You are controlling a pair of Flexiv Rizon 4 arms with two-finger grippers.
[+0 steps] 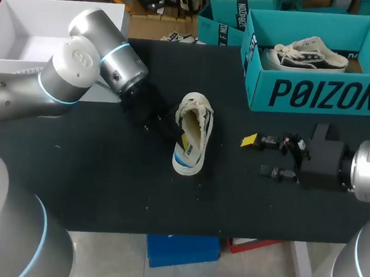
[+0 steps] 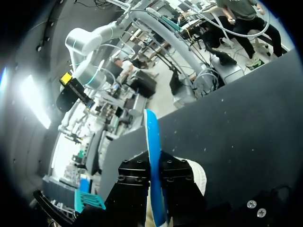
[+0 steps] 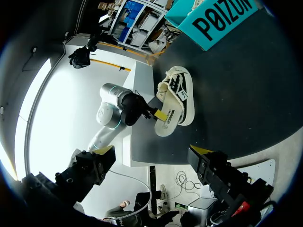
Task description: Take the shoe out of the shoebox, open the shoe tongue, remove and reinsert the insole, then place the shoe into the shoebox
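A white shoe (image 1: 195, 130) with a plain white sole lies on the black table (image 1: 104, 183), toe pointing away from me; it also shows in the right wrist view (image 3: 180, 97). My left gripper (image 1: 181, 137) is at the shoe's left side near the heel. In the left wrist view its black fingers (image 2: 135, 182) press from both sides on a thin blue strip (image 2: 152, 142), which looks like the insole standing on edge, with the white shoe (image 2: 196, 174) just beside it. My right gripper (image 1: 262, 157) (image 3: 151, 153) stands open to the right of the shoe, holding nothing. The teal shoebox (image 1: 316, 94) holds a second shoe (image 1: 310, 53).
A white open box (image 1: 26, 33) stands at the back left, partly behind my left arm. Another teal box (image 1: 223, 23) sits behind the shoebox. The table's front edge runs well below the shoe.
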